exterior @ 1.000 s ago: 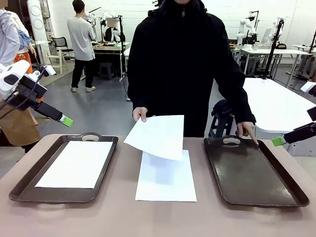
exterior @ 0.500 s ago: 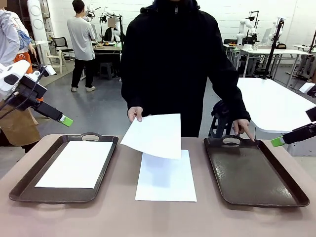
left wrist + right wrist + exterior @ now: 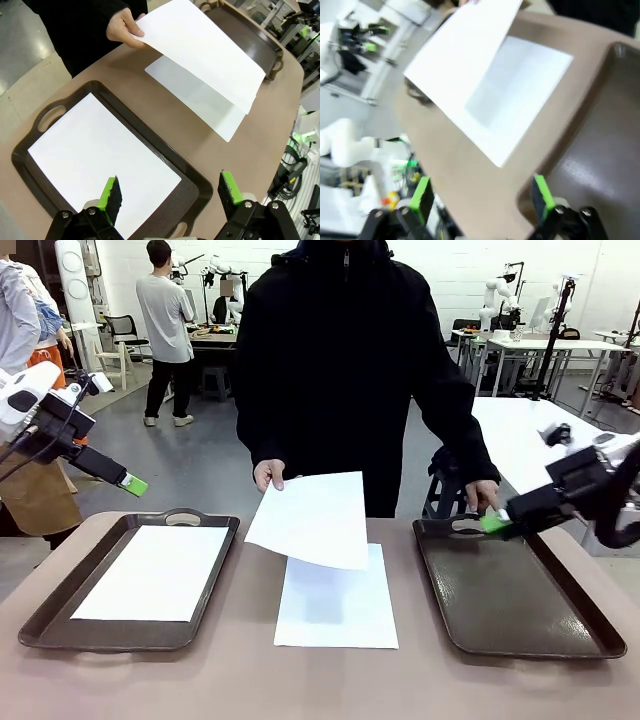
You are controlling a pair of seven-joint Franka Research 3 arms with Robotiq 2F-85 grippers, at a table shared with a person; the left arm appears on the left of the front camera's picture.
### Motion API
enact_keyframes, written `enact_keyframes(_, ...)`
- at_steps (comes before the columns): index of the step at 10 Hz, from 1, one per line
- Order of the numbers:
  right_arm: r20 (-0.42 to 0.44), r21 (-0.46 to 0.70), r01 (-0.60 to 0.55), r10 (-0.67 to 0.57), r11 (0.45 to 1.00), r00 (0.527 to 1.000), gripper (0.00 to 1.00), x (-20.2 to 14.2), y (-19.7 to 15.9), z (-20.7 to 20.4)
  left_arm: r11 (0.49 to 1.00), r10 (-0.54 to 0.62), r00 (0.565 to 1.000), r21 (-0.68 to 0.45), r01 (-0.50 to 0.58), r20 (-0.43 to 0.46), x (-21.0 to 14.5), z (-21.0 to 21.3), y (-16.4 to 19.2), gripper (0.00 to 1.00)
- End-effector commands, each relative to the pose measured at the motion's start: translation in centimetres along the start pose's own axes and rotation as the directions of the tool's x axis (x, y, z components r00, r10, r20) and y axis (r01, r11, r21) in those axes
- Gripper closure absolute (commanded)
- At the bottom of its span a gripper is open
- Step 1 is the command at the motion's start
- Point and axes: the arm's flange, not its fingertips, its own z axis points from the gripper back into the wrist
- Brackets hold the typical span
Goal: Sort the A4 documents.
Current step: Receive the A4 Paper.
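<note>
Evidently a person (image 3: 350,360) holds one A4 document (image 3: 310,520) lifted for handover, left gripper (image 3: 170,191) and right gripper (image 3: 482,195) both spread.

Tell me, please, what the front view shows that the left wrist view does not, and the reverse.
Front view's extras: the person's hand on the right tray's handle, the right gripper beside it. Left wrist view's extras: the left gripper's two pads standing apart. Shared: the left tray holding a sheet, the lifted sheet, the sheet on the table.
</note>
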Motion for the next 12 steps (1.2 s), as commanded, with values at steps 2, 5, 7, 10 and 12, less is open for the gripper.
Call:
enact_keyframes(2, -0.009, 0.196, 0.154, -0.155, 0.969, 0.988, 0.0, 3.7, -3.0, -4.5, 1.0, 0.0, 1.0, 0.0, 0.0, 0.003, 0.0, 0.1, 0.0, 0.0)
enact_keyframes(5, -0.015, 0.243, 0.249, -0.253, 0.937, 0.967, 0.0, 5.4, -4.4, -10.3, 1.0, 0.0, 1.0, 0.0, 0.0, 0.003, 0.0, 0.1, 0.0, 0.0)
enact_keyframes(7, -0.028, 0.324, 0.295, -0.303, 0.899, 0.953, 0.0, 6.8, -5.0, -13.5, 1.0, 0.0, 1.0, 0.0, 0.0, 0.003, 0.0, 0.1, 0.0, 0.0)
enact_keyframes(10, -0.045, 0.381, 0.343, -0.353, 0.858, 0.934, 0.0, 8.5, -5.0, -17.4, 1.0, 0.0, 1.0, 0.0, 0.0, 0.003, 0.0, 0.1, 0.0, 0.0)
enact_keyframes(12, -0.067, 0.419, 0.382, -0.392, 0.824, 0.918, 0.0, 9.2, -5.4, -19.8, 1.0, 0.0, 1.0, 0.0, 0.0, 0.003, 0.0, 0.1, 0.0, 0.0)
